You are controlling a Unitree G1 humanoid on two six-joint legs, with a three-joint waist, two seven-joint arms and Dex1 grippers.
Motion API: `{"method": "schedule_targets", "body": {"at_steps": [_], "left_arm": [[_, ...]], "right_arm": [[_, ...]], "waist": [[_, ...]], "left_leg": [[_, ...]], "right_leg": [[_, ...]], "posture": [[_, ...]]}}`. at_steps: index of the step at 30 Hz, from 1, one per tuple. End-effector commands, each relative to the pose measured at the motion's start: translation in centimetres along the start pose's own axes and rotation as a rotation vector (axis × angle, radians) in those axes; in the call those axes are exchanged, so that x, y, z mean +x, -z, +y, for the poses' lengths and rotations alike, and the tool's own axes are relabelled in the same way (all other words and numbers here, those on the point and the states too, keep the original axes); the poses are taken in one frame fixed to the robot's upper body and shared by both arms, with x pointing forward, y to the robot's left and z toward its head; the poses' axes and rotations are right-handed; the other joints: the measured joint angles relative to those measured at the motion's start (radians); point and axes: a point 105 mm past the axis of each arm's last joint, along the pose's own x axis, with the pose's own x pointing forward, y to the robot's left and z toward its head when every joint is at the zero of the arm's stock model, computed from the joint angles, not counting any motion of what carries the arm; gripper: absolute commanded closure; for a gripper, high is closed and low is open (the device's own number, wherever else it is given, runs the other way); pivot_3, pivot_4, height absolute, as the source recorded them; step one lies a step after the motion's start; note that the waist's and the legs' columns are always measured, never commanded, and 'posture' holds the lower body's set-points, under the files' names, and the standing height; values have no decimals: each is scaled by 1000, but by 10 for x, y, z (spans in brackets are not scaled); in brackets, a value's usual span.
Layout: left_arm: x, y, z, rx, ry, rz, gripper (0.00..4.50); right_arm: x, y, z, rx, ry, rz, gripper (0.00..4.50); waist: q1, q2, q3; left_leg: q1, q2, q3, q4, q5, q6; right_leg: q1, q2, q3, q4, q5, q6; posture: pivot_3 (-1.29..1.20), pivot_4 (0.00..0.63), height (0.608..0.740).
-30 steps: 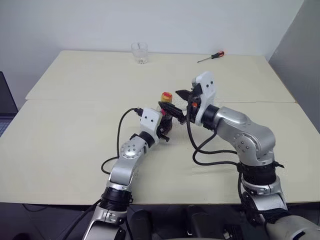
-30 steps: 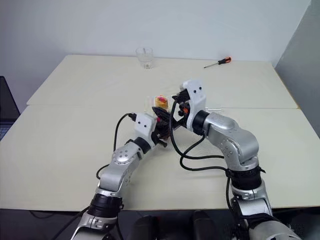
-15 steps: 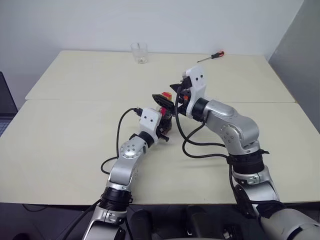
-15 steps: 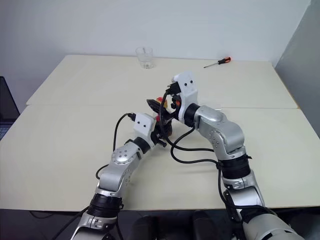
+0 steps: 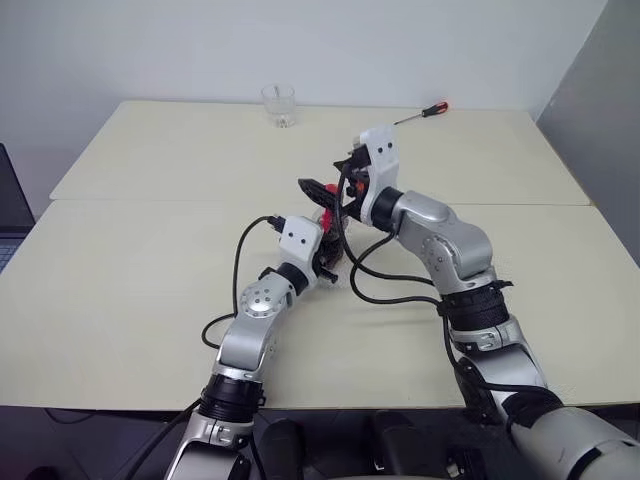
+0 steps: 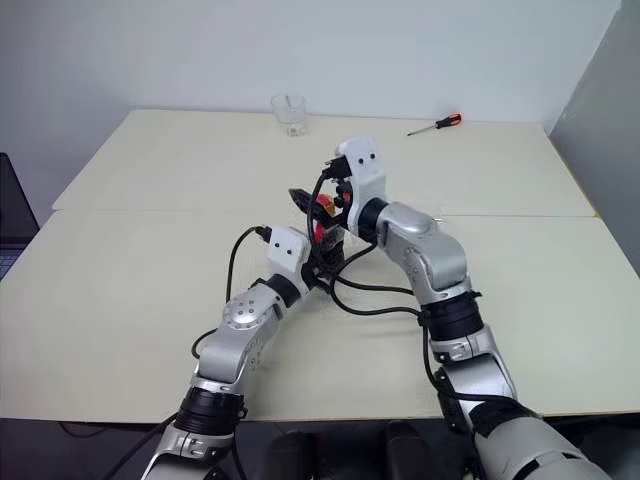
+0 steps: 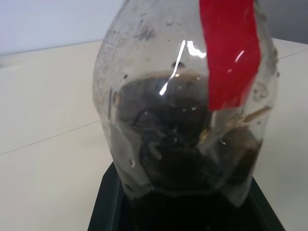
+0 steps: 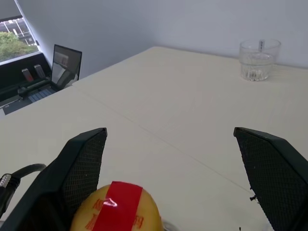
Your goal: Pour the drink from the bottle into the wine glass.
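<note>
Left tool (image 5: pixel 330 250) stays clenched on the bottle (image 7: pixel 185 96), upright mid-bench. Right tool (image 8: pixel 173 183), jaws released wide, has advanced left over the yellowish cap (image 8: pixel 115 209); judged next: uncapping. A tumbler (image 5: pixel 279 104) stands far; wine glass unseen

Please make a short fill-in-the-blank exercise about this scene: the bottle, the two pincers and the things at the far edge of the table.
1. The left pincer is shut on the ____, which holds a dark drink.
2. The right pincer is ____, its fingers on either side of the yellowish cap.
3. The label on the bottle is ____.
4. At the far edge of the table stands a clear tumbler; to its right lies a ____ with a red handle.

Missing words: bottle; open; red; screwdriver
</note>
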Motion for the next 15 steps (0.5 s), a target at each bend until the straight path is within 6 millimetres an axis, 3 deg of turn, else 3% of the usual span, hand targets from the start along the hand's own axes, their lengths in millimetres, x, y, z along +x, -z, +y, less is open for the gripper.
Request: {"method": "schedule_targets", "body": {"at_steps": [1, 15], "left_arm": [[0, -20, 0, 21, 0, -80, 3510], [0, -21, 2, 28, -3, -82, 3521]], "right_arm": [[-4, -16, -8, -38, 23, -54, 0], [-33, -21, -30, -62, 80, -52, 0]], "waist": [[0, 0, 0], [0, 0, 0]], "left_leg": [[0, 0, 0, 0, 0, 0], [0, 0, 0, 0, 0, 0]], "right_leg": [[0, 0, 0, 0, 0, 0], [0, 0, 0, 0, 0, 0]], "posture": [[0, 150, 740], [0, 150, 740]]}}
